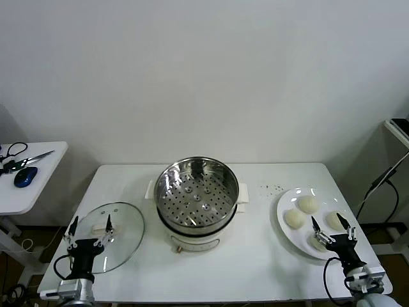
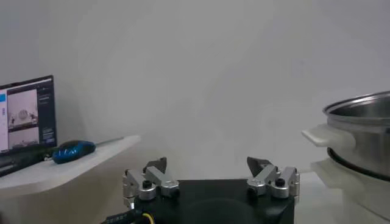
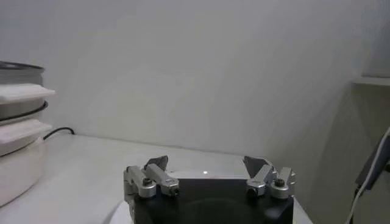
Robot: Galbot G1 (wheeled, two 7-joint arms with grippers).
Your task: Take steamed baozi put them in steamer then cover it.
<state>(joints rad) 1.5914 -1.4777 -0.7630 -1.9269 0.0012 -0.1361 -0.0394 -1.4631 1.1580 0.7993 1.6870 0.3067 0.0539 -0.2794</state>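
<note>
At seven o'clock over the cover (image 1: 110, 235), the left pincer (image 1: 89, 231) gapes wide, empty, while at five o'clock the right pincer (image 1: 333, 228) gapes equally above the steamed baozi (image 1: 308, 204).

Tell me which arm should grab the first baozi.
Right. The open right gripper hovers over the plate of baozi, on the steamer's right. The left gripper sits over the lid, opposite side.

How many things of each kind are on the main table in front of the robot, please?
Steamed baozi: 4, all on the plate
Plate: 1
Steamer: 1
Cover: 1
Total: 7
</note>
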